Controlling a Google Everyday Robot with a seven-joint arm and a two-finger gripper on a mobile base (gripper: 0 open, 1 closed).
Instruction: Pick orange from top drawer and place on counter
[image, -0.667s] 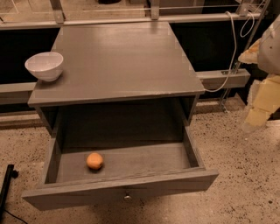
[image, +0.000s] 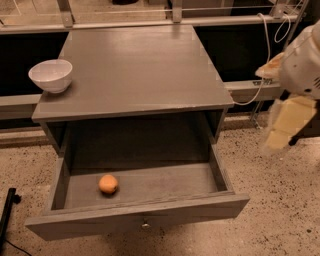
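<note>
— Orange (image: 108, 184)?
— In the pulled-out top drawer (image: 190, 212), front left, lying loose on its floor.
— Gripper (image: 277, 140)?
— Hanging right of the counter (image: 135, 70), well apart from the fruit; open.

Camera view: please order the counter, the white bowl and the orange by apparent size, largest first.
1. counter
2. white bowl
3. orange, lying in the top drawer
The gripper hangs right of the counter.
</note>
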